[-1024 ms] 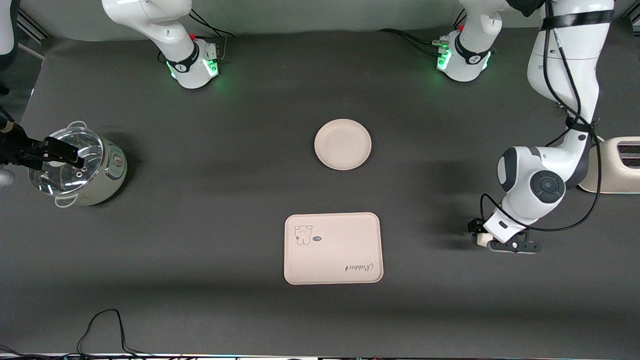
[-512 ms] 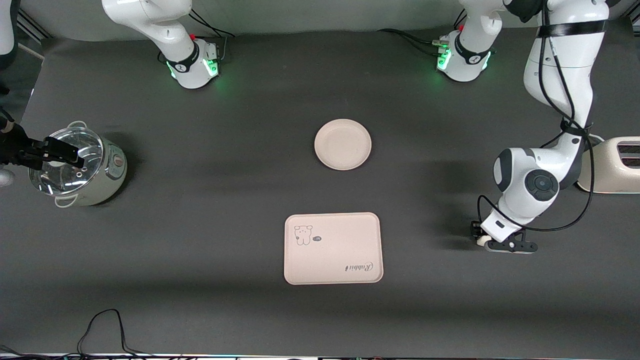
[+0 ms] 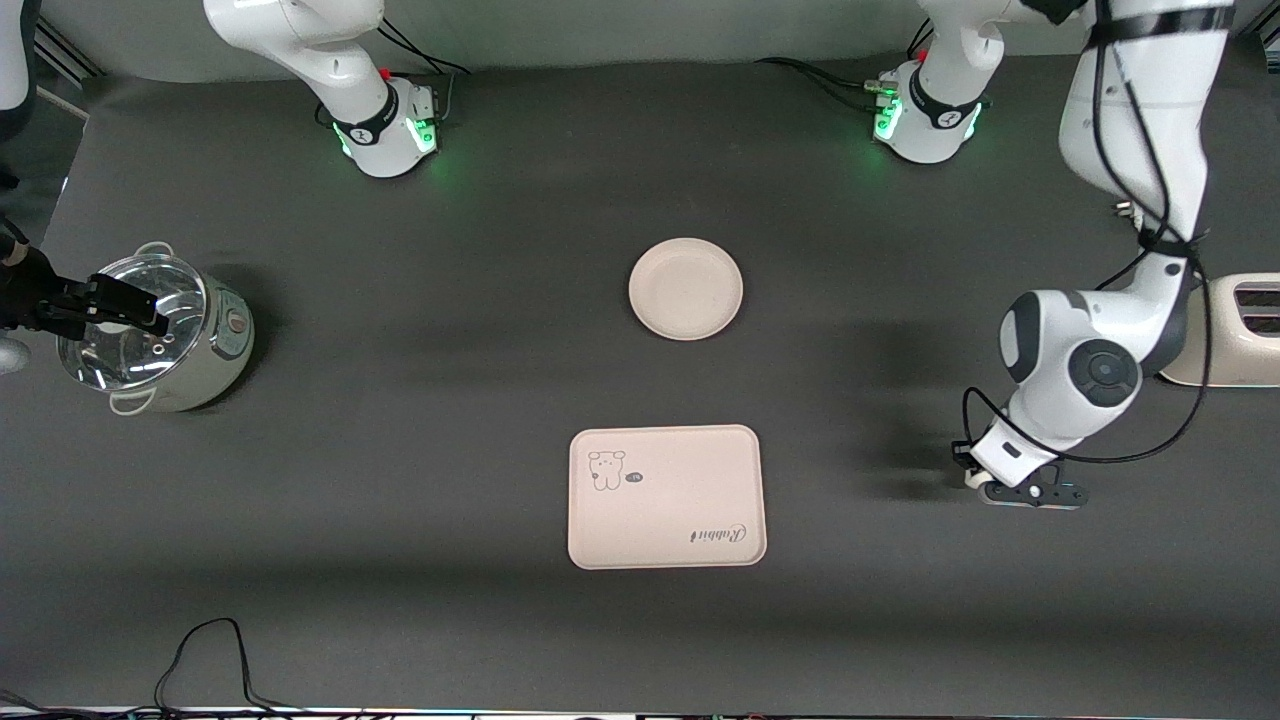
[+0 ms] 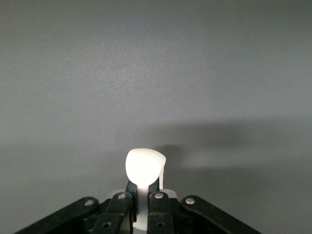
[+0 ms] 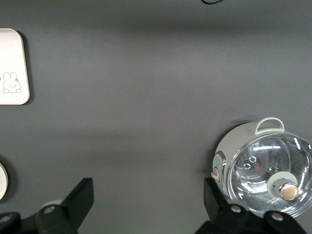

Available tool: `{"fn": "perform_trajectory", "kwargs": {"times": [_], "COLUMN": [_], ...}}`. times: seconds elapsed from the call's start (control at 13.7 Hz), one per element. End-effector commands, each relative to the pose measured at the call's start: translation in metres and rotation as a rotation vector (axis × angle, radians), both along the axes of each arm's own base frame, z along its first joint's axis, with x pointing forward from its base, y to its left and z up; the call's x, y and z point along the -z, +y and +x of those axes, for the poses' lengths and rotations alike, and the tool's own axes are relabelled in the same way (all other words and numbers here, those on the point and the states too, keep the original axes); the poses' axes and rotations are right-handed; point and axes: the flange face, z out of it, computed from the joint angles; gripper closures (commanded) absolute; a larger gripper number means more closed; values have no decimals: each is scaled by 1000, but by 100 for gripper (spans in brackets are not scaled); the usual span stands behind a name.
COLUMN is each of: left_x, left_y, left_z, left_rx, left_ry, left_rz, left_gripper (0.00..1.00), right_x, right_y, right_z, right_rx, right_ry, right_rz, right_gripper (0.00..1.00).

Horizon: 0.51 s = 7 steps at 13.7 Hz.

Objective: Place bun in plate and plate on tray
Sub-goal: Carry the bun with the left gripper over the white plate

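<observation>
The small white bun is pinched between the fingers of my left gripper, which is shut on it. In the front view only a sliver of the bun shows under the left gripper, low over the dark table toward the left arm's end. The round cream plate lies bare at mid-table. The rectangular tray with its small drawing lies nearer the front camera than the plate. My right gripper hangs open and holds nothing, high over the pot's end of the table.
A cream pot with a glass lid stands at the right arm's end, also seen in the right wrist view. A cream toaster sits at the left arm's end, close beside the left arm. A black cable lies by the front edge.
My left gripper has closed from open onto the bun, and its hand has barely moved. The right arm has not moved.
</observation>
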Motion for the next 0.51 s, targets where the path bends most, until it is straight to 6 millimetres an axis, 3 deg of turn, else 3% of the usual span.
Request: {"fn": "perform_trajectory", "kwargs": {"times": [0.0, 0.07, 0.15, 0.29, 0.44], "left_x": [-93, -119, -130, -142, -139], "left_y": [-45, -75, -105, -172, -238], "left_z": [-24, -40, -53, -76, -102], "left_rx": [27, 18, 28, -36, -84], "left_ry": [64, 112, 140, 162, 153], "left_rz": [-92, -185, -234, -266, -284], "left_gripper": [100, 100, 100, 100, 100], "right_x": [-2, -2, -2, -2, -2], "right_y": [2, 2, 2, 2, 2], "right_z": [-7, -7, -7, -7, -7], "right_rx": [15, 15, 15, 15, 15], "right_ry": [4, 4, 4, 4, 4], "right_rz": [-19, -19, -19, -19, -19], "right_gripper": [0, 0, 0, 0, 0]}}
